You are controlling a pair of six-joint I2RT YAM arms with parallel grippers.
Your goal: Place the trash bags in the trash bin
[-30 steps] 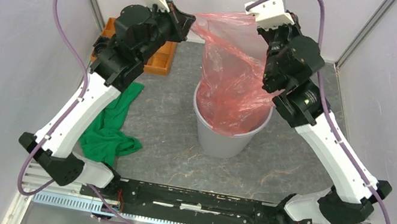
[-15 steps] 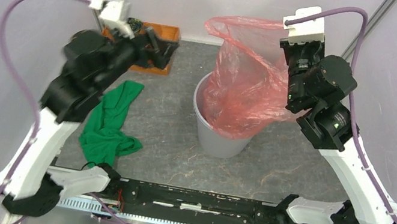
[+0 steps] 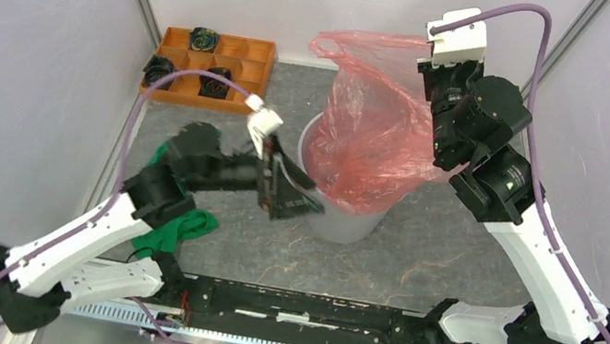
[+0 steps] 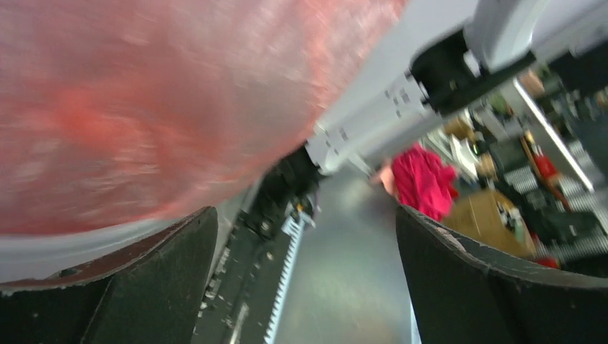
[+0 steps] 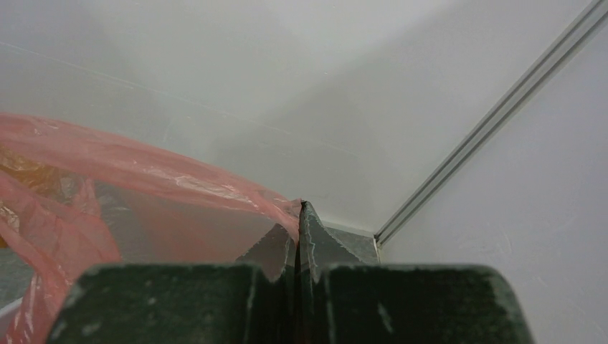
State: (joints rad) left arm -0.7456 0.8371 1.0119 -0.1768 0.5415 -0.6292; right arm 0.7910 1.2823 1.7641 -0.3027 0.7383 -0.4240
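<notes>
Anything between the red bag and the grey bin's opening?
Nothing visible. The bottom of the red bag sits inside the bin; the right hand pinches its top edge, the open left hand is beside the bin.

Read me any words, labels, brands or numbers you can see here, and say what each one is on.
None can be read: the trash bag, the trash bin, the wooden tray and the green cloth show no print.
Small dark marks on the right arm's white link, in the left wrist view, are too blurred to read.
</notes>
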